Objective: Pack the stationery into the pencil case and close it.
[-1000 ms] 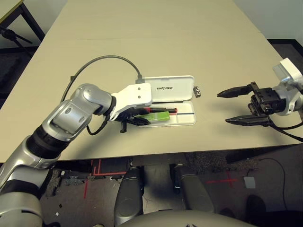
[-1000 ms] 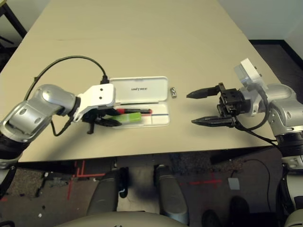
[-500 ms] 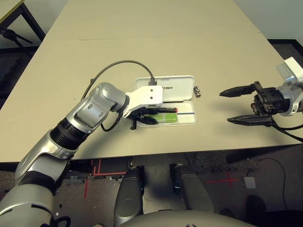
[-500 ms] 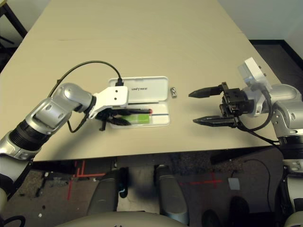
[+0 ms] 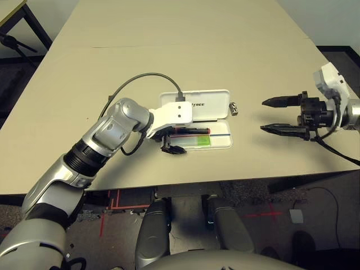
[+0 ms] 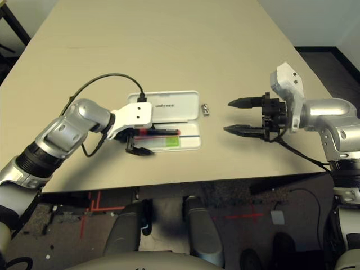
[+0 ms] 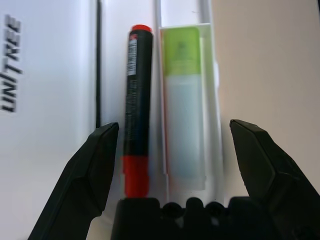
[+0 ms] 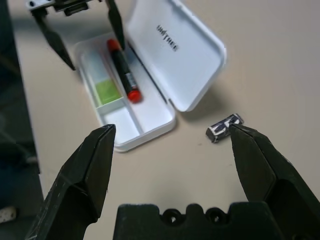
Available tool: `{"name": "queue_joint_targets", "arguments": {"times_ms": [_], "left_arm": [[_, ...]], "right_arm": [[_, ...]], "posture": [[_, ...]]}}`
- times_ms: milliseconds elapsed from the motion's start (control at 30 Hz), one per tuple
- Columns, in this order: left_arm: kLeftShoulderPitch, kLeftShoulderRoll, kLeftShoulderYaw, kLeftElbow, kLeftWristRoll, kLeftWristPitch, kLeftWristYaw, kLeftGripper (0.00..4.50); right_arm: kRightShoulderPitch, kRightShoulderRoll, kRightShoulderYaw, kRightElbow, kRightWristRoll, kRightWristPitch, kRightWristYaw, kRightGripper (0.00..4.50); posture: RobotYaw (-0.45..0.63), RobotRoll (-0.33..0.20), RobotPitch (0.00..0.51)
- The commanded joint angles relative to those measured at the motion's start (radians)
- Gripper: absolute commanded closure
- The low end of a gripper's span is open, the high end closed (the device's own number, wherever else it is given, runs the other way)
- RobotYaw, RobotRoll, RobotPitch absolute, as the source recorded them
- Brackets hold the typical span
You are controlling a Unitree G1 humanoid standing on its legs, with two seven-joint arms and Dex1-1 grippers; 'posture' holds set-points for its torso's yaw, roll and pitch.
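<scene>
The marker [image 7: 135, 105] and green bar [image 7: 183, 105] lie in the open case [image 5: 222, 142], with the left claw [image 7: 182, 150] spread wide and empty above them. The right claw [image 8: 180, 165], equally wide and empty, should drop squarely over the metal piece [image 8: 224, 127] lying on the desk [image 5: 169, 50] just beside the lid [image 8: 182, 60], then pinch across its short side.

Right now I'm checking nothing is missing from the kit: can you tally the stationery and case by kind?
Markers: 1, red marker in the case tray
Green bars: 1, green bar in the tray
Metal pieces: 1, metal piece on the table beside the case
Cases: 1, white case, open
Total: 4
</scene>
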Motion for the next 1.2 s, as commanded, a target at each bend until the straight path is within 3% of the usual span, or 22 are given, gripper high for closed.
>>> {"name": "queue_joint_targets", "arguments": {"times_ms": [33,200,700,867,1200], "left_arm": [[0.021,0.03,0.049,-0.031,-0.019,0.016,-0.012,0.03],[0.04,0.066,0.113,-0.059,-0.043,0.059,-0.008,0.03],[0.091,0.119,0.202,-0.1,-0.051,0.115,0.03,0.03],[0.103,0.129,0.227,-0.108,-0.056,0.131,0.046,0.03],[0.123,0.146,0.246,-0.12,-0.068,0.141,0.069,0.03]], "right_arm": [[-0.024,0.002,0.021,-0.022,-0.077,0.069,-0.112,0.0],[-0.109,0.055,0.092,0.027,-0.196,0.202,-0.269,0.0],[-0.261,0.276,0.131,0.163,-0.309,0.482,-0.525,0.0],[-0.263,0.354,0.115,0.177,-0.314,0.49,-0.584,0.0],[-0.251,0.423,0.128,0.219,-0.341,0.48,-0.657,0.0]], "posture": [[-0.08,0.0,0.182],[-0.06,0.0,0.185],[0.0,0.0,0.183],[0.02,0.0,0.18],[0.04,0.0,0.178]]}}
